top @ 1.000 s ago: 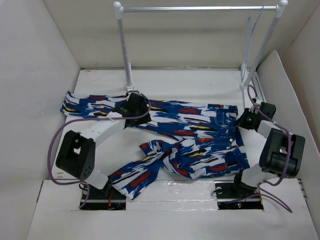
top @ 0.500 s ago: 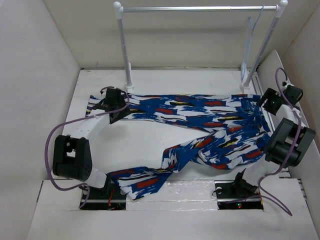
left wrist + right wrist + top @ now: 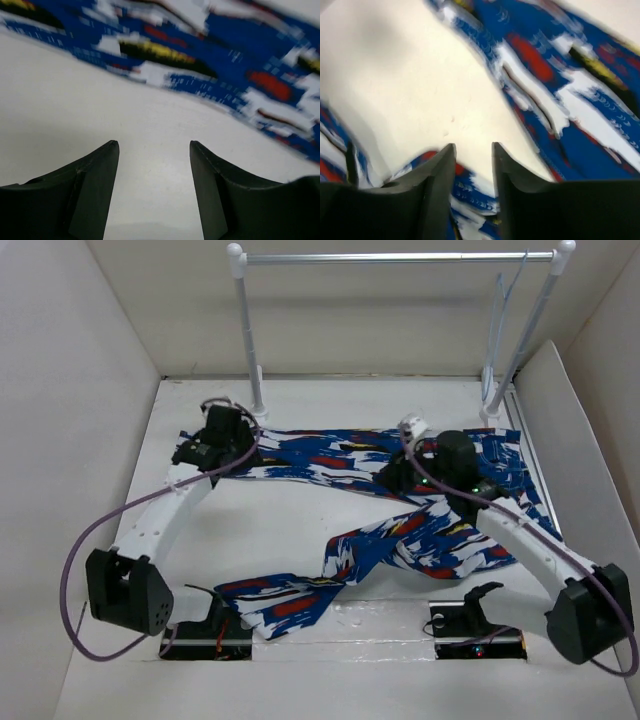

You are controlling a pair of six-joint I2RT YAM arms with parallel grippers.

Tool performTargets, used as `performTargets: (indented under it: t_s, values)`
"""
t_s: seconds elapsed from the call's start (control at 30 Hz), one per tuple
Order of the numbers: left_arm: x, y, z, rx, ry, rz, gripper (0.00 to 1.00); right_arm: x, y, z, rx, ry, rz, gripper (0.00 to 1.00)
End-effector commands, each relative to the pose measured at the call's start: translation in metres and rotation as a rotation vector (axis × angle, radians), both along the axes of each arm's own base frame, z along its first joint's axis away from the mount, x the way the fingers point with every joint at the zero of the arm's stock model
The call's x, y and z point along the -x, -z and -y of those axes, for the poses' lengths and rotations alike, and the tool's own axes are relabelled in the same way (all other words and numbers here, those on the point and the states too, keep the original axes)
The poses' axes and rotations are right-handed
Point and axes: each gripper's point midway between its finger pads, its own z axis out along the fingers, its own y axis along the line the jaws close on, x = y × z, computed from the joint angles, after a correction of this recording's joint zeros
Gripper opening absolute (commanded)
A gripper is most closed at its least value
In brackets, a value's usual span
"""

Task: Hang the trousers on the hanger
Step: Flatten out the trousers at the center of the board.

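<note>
The trousers (image 3: 400, 490), bright blue with white, red and yellow streaks, lie on the white table. One leg is stretched from left to right, and the other bends down toward the near edge. My left gripper (image 3: 207, 451) is at the left end of the stretched leg, open and empty. In its wrist view the jaws (image 3: 154, 145) hover over bare table with the cloth (image 3: 225, 60) just ahead. My right gripper (image 3: 393, 476) is over the middle of the trousers. It is open with a narrow gap (image 3: 473, 147), with cloth (image 3: 555, 75) beside and under it. The pale wire hanger (image 3: 500, 310) hangs at the rail's right end.
A metal rail rack with white posts (image 3: 246, 335) stands across the back of the table. White walls (image 3: 80, 440) enclose the left, right and back. The arm bases (image 3: 200, 635) sit at the near edge.
The stretched leg was pulled out straight earlier. The right arm has swung from the far right edge to the middle over the trousers. The left gripper stays at the leg's left end.
</note>
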Motion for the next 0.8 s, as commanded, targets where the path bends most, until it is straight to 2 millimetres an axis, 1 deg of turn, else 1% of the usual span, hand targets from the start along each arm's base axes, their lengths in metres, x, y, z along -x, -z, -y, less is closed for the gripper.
performTargets:
  t_s: [0.0,0.03,0.07,0.1,0.13,0.17,0.2,0.23,0.27,0.3,0.33,0.37,0.4,0.43,0.47,0.53,0.57,0.6,0.63,0.7,0.73,0.77]
  values:
    - [-0.039,-0.152,-0.02,0.074,-0.127,0.375,0.54,0.086,0.005,-0.161,0.108,-0.606,0.065,0.52]
    - [-0.039,-0.153,-0.02,0.074,-0.127,0.377,0.54,0.108,0.005,-0.176,0.107,-0.674,0.069,0.52]
    - [-0.039,-0.175,-0.026,0.068,-0.158,0.431,0.55,0.117,0.009,-0.193,0.134,-0.725,0.088,0.59]
    - [-0.041,-0.196,-0.032,0.077,-0.18,0.482,0.55,0.124,-0.002,-0.215,0.12,-0.781,0.113,0.64]
    - [-0.039,-0.227,-0.034,0.097,-0.189,0.557,0.55,0.133,0.026,-0.234,0.151,-0.837,0.058,0.7]
    - [-0.035,-0.247,-0.046,0.109,-0.216,0.608,0.55,0.153,0.035,-0.252,0.153,-0.916,0.044,0.71]
    - [-0.033,-0.271,-0.051,0.128,-0.228,0.667,0.55,0.157,0.028,-0.271,0.139,-0.953,0.062,0.72]
    - [-0.031,-0.28,-0.056,0.137,-0.234,0.691,0.55,0.166,0.037,-0.281,0.153,-0.996,0.043,0.73]
    - [-0.027,-0.293,-0.06,0.157,-0.228,0.727,0.55,0.182,0.066,-0.295,0.198,-1.064,0.002,0.74]
    - [-0.025,-0.296,-0.059,0.163,-0.223,0.735,0.56,0.189,0.07,-0.304,0.217,-1.097,-0.001,0.74]
    - [-0.025,-0.297,-0.059,0.16,-0.219,0.736,0.56,0.195,0.063,-0.316,0.23,-1.129,0.005,0.74]
    - [-0.024,-0.297,-0.059,0.158,-0.216,0.735,0.56,0.2,0.084,-0.322,0.27,-1.153,-0.016,0.75]
    - [-0.024,-0.289,-0.059,0.148,-0.215,0.709,0.56,0.211,0.085,-0.328,0.275,-1.179,-0.015,0.74]
    - [-0.023,-0.285,-0.059,0.145,-0.213,0.699,0.56,0.21,0.088,-0.331,0.274,-1.182,-0.021,0.74]
    - [-0.021,-0.282,-0.061,0.141,-0.217,0.693,0.56,0.215,0.092,-0.333,0.276,-1.184,-0.033,0.74]
    - [-0.02,-0.271,-0.06,0.139,-0.215,0.677,0.56,0.213,0.1,-0.335,0.28,-1.162,-0.04,0.74]
    - [-0.017,-0.274,-0.061,0.142,-0.214,0.691,0.56,0.211,0.108,-0.332,0.291,-1.144,-0.055,0.74]
    - [-0.016,-0.269,-0.061,0.14,-0.214,0.686,0.56,0.21,0.114,-0.333,0.3,-1.134,-0.064,0.73]
    - [-0.016,-0.269,-0.061,0.14,-0.212,0.688,0.56,0.21,0.118,-0.333,0.304,-1.13,-0.073,0.7]
    - [-0.016,-0.265,-0.06,0.136,-0.206,0.677,0.55,0.214,0.121,-0.337,0.29,-1.156,-0.094,0.57]
    - [-0.017,-0.263,-0.06,0.132,-0.205,0.674,0.55,0.217,0.124,-0.339,0.282,-1.173,-0.107,0.37]
    - [-0.017,-0.26,-0.061,0.125,-0.208,0.664,0.55,0.224,0.122,-0.342,0.271,-1.201,-0.104,0.19]
